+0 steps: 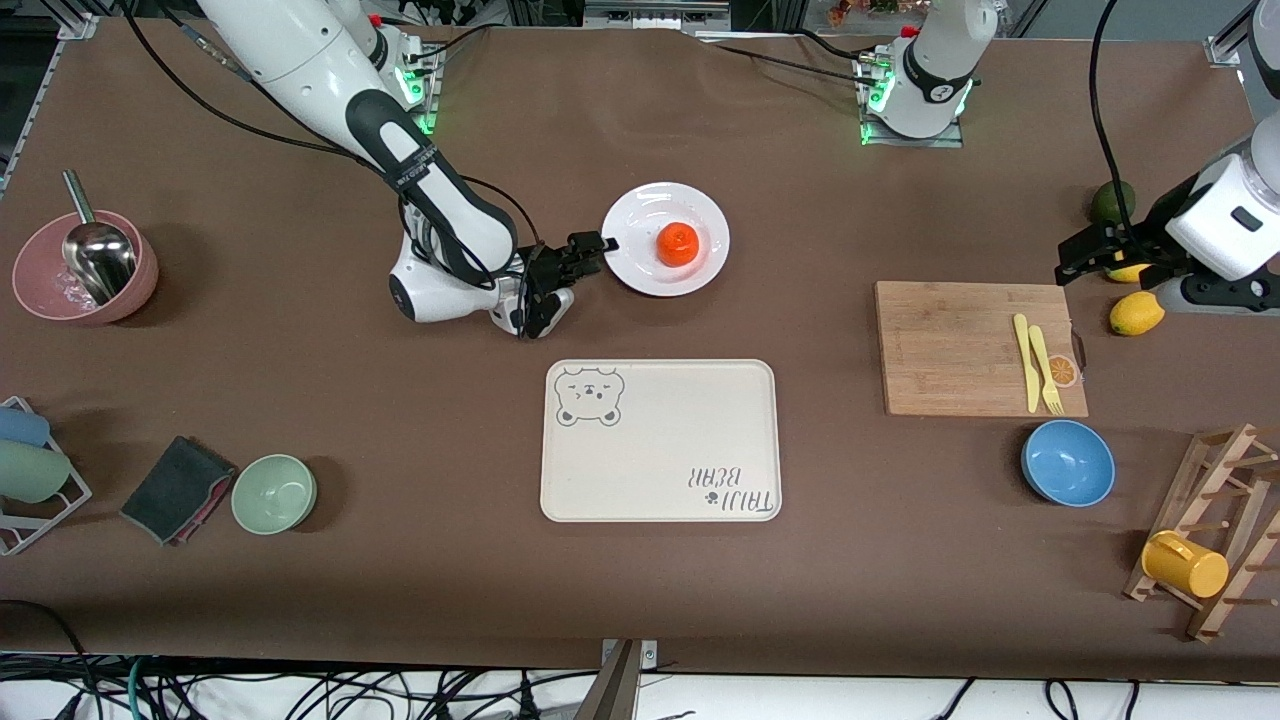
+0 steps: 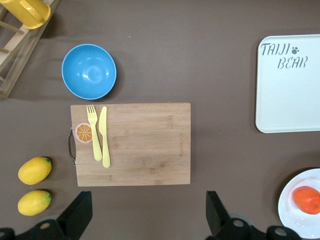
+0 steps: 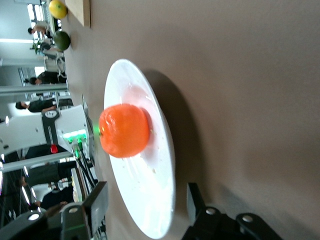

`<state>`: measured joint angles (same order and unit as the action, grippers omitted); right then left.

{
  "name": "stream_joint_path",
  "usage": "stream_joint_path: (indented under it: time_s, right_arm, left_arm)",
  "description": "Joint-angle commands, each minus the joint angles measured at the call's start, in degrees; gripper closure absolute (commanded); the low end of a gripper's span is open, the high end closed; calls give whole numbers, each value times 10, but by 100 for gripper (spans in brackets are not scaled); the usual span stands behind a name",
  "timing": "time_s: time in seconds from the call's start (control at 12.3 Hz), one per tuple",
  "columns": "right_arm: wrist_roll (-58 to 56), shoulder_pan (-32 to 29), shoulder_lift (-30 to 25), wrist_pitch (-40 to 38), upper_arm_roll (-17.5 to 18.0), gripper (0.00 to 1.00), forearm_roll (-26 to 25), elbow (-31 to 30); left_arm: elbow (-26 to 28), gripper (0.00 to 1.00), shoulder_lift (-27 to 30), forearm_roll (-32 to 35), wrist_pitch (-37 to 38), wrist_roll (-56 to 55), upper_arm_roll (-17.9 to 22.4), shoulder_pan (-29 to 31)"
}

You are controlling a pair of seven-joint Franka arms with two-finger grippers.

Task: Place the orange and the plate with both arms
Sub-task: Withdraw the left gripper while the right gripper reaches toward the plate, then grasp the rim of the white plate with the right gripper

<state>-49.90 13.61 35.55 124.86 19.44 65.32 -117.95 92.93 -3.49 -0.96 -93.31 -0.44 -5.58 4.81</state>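
The white plate (image 1: 640,205) lies on the brown table between the robots' bases and the cream tray, with the orange (image 1: 678,244) resting in it. My right gripper (image 1: 592,252) is low at the plate's rim on the right arm's side. In the right wrist view its open fingers (image 3: 100,200) straddle the plate (image 3: 145,185) edge, one above and one under, with gaps on both sides; the orange (image 3: 124,130) sits farther in. My left gripper (image 1: 1075,262) hangs open and holds nothing over the table near the lemons; its wrist view shows the plate (image 2: 289,202) and orange (image 2: 306,199) at one corner.
The bear-print tray (image 1: 660,440) lies nearer the camera than the plate. A wooden cutting board (image 1: 960,345) with a yellow fork and knife, two lemons (image 1: 1136,313), a blue bowl (image 1: 1067,462) and a mug rack (image 1: 1210,540) fill the left arm's end. A pink bowl (image 1: 40,290) and green bowl (image 1: 273,493) stand at the right arm's end.
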Motion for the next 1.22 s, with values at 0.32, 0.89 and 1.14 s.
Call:
stream_joint_path:
  time_s: [0.32, 0.89, 1.14]
  right_arm:
    - [-37, 13, 15, 31, 5, 34, 16, 0]
    - [-39, 46, 30, 63, 5, 65, 41, 8]
    - [-40, 53, 30, 70, 4, 83, 40, 8]
  left_arm:
    - [0, 0, -2, -8, -13, 15, 1, 7]
    - [-2, 0, -6, -6, -14, 13, 0, 7]
    - [-1, 0, -6, -6, -14, 13, 0, 7]
